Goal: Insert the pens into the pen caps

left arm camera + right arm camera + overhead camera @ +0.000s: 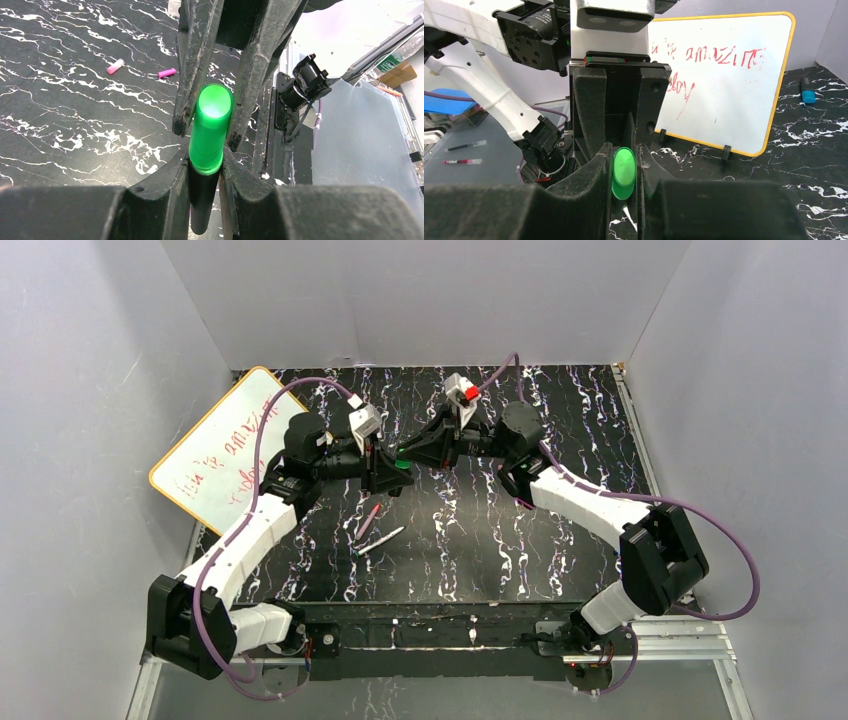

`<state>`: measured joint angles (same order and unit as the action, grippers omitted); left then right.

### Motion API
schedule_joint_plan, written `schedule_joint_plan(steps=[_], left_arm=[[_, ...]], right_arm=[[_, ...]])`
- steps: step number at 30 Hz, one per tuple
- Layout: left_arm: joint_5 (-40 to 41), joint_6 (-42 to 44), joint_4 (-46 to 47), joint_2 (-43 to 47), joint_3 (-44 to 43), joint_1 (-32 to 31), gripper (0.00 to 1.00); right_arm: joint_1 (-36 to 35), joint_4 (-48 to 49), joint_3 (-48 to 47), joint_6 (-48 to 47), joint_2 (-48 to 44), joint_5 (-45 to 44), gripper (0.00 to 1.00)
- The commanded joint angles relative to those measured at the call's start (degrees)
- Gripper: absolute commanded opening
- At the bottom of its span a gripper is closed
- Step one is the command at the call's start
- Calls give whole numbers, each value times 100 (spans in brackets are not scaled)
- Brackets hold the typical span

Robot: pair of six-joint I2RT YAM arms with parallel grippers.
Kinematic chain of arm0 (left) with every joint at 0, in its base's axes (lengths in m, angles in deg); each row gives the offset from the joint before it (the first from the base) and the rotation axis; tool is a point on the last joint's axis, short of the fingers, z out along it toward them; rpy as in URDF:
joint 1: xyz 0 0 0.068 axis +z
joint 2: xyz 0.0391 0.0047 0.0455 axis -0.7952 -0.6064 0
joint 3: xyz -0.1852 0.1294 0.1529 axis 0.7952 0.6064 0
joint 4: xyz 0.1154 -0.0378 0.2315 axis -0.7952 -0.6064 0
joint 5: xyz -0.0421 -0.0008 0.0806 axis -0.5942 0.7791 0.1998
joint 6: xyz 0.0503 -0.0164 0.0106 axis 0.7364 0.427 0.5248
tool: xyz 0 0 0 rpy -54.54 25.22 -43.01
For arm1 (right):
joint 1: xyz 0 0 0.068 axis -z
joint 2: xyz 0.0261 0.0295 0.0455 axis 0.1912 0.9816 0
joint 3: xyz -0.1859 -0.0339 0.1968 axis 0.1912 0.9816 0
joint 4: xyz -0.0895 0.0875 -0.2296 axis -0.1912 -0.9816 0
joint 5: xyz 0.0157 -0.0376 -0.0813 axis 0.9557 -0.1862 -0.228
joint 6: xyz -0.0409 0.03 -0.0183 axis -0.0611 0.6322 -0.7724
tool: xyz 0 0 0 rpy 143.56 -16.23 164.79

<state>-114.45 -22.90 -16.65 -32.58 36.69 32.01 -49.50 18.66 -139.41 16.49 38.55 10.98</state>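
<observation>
My left gripper and right gripper meet tip to tip above the middle of the table. In the left wrist view my left gripper is shut on the thick black pen. The green cap sits over the pen's end. My right gripper is shut on the green cap. The magenta pen and the white-grey pen lie on the table nearer the arm bases. The magenta cap and the pale pink cap lie loose on the table.
A yellow-rimmed whiteboard with red writing leans at the back left; it also shows in the right wrist view. A small blue and black object lies on the marbled table beside it. White walls close in three sides.
</observation>
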Motion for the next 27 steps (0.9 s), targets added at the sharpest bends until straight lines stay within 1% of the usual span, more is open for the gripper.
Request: schedule_joint_plan(steps=[1,5,10,27], left_arm=[[187,-271,1654,249,-946,269,0],[166,-291,1672,233,-1089,282,0],[100,-319,1674,179,-1315,279,0],[-73,-333,1795,-24,-1799,282,0]], right_arm=[[-169,-1252,497,108,385,1414,8],[-169,-1091,566,218,445,1527,9],[-168,-511,788,631,523,1730,9],[-379,-523,899,664,749,1901,10]])
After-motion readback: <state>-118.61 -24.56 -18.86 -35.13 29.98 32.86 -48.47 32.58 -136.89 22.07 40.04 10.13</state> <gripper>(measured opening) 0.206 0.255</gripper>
